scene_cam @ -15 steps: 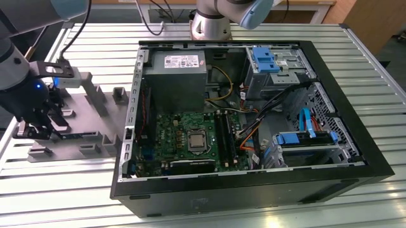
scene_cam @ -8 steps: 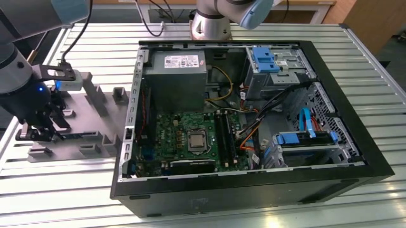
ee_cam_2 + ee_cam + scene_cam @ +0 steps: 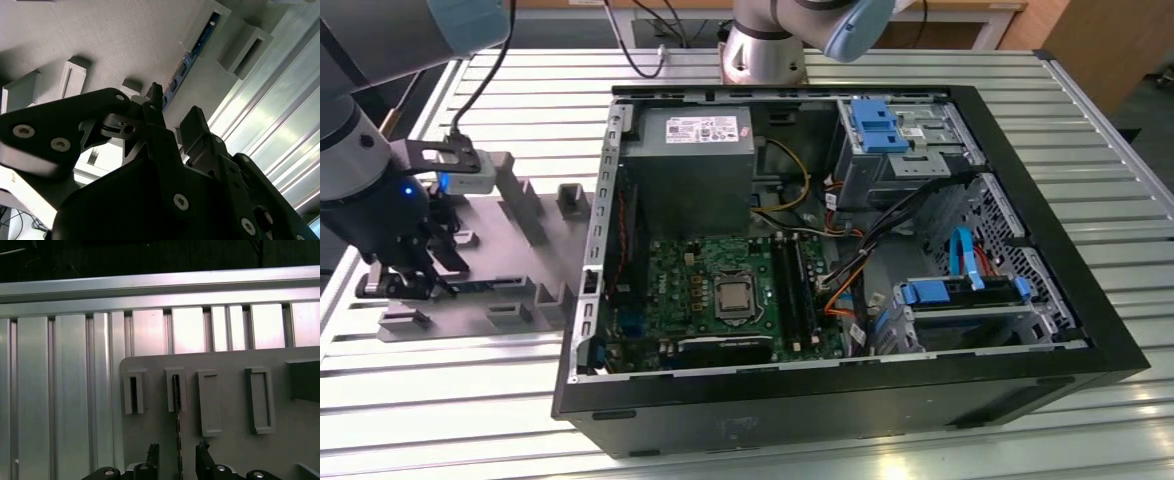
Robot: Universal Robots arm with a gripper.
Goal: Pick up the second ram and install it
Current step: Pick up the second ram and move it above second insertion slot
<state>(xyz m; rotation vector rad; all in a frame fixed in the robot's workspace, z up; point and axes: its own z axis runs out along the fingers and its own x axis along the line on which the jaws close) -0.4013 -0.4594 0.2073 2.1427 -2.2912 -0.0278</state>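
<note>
Now the jaws stand open and hold nothing. One finger (image 3: 152,460) is on each side of the second ram (image 3: 194,48), with a gap on both sides. The ram stands on its edge in a slot of the grey holder plate (image 3: 230,450). In the exterior view this plate lies on the slatted desk (image 3: 560,90), about nine o'clock from the open computer case (image 3: 854,410).
</note>
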